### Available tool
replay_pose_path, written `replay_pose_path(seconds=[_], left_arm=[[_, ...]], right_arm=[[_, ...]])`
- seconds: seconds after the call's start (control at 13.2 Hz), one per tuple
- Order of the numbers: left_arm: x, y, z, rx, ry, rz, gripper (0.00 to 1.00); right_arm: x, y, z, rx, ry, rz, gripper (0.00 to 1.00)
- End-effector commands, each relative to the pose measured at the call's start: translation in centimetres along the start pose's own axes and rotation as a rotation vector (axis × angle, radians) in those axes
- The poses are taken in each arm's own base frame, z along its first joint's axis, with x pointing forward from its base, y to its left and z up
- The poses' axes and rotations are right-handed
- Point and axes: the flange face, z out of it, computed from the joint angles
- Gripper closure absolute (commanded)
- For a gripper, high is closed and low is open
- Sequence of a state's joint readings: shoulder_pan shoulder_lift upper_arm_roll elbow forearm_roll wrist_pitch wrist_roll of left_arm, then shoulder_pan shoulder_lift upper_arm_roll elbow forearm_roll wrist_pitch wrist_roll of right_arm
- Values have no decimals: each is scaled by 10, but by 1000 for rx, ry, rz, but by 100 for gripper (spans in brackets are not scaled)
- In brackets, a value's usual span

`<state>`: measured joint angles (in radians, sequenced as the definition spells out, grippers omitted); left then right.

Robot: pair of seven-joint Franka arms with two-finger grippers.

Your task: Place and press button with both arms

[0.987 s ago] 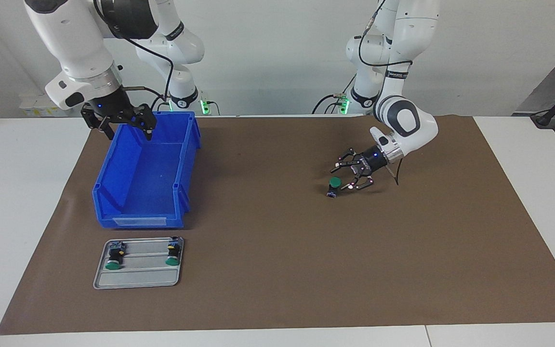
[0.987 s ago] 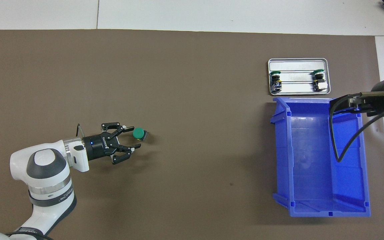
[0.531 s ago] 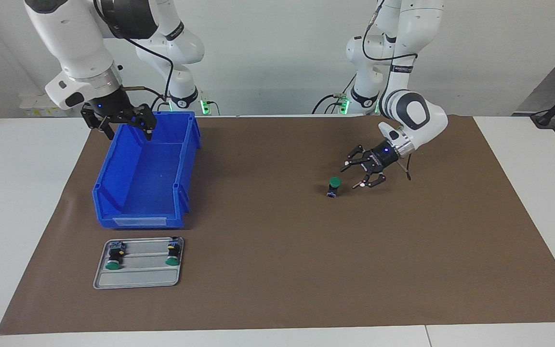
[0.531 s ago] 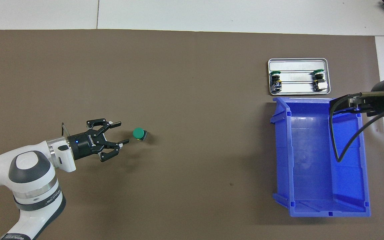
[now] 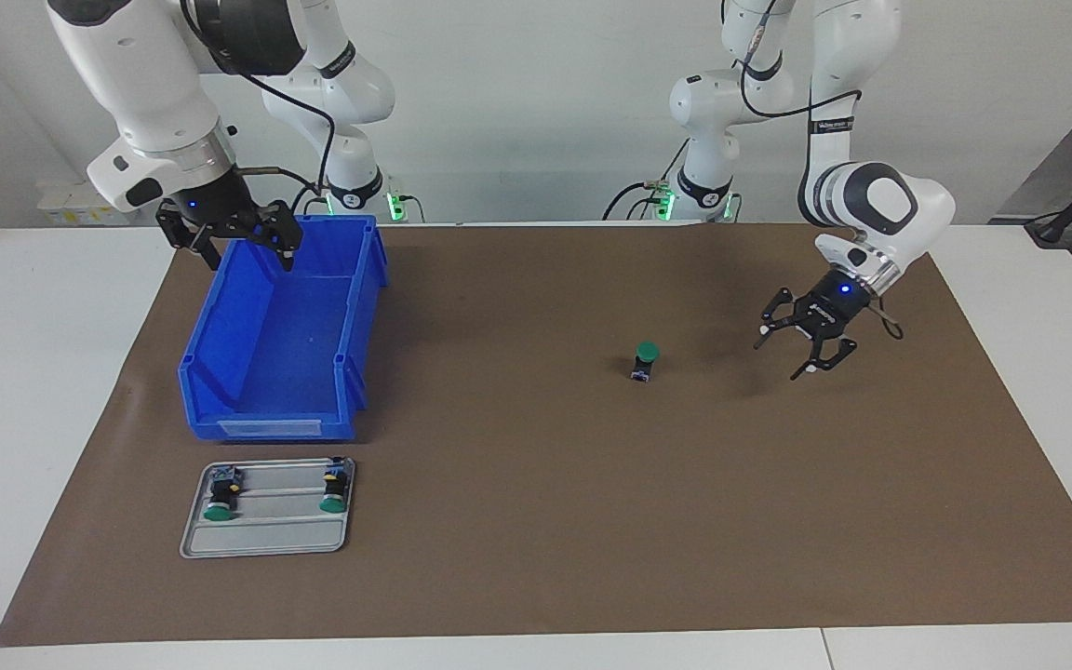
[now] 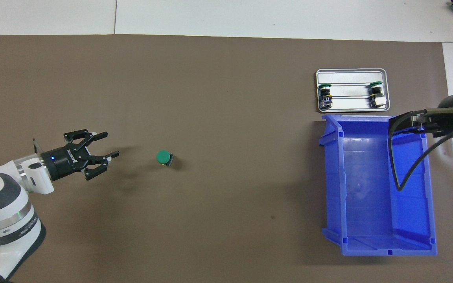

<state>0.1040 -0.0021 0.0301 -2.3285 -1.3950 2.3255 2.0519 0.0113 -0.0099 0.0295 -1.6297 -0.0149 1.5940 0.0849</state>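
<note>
Green-capped, the button (image 5: 646, 359) (image 6: 164, 157) stood alone on the brown mat (image 5: 536, 558) mid-bench. The left gripper (image 5: 785, 352) (image 6: 106, 147) hung over the mat beside it, clear of it, jaws spread and empty. The right gripper (image 5: 243, 244) waited over the blue bin's (image 5: 220, 354) rim, jaws open, holding nothing.

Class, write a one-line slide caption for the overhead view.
Green button stands alone on brown mat; open left gripper beside it.
</note>
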Motion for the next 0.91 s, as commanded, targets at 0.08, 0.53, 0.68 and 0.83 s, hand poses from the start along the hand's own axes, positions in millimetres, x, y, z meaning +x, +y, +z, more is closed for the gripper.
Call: replay_pose_path(seconds=[0.08,0.53,0.68,0.83], left_arm=[[10,-23,-20,144,-59,12,0],[36,-17,-20,453,-222,72,0],[53,-11,-11,509,-218,37,0],[70,-13,-11,519,-192,52,0]], right_arm=[[-2,0,0,14,-7,-18,0],[-2,0,-1,15,-4,-18,0],[-2,0,0,14,-7,-18,0],[-2,-1,0,14,-6,-19,0]])
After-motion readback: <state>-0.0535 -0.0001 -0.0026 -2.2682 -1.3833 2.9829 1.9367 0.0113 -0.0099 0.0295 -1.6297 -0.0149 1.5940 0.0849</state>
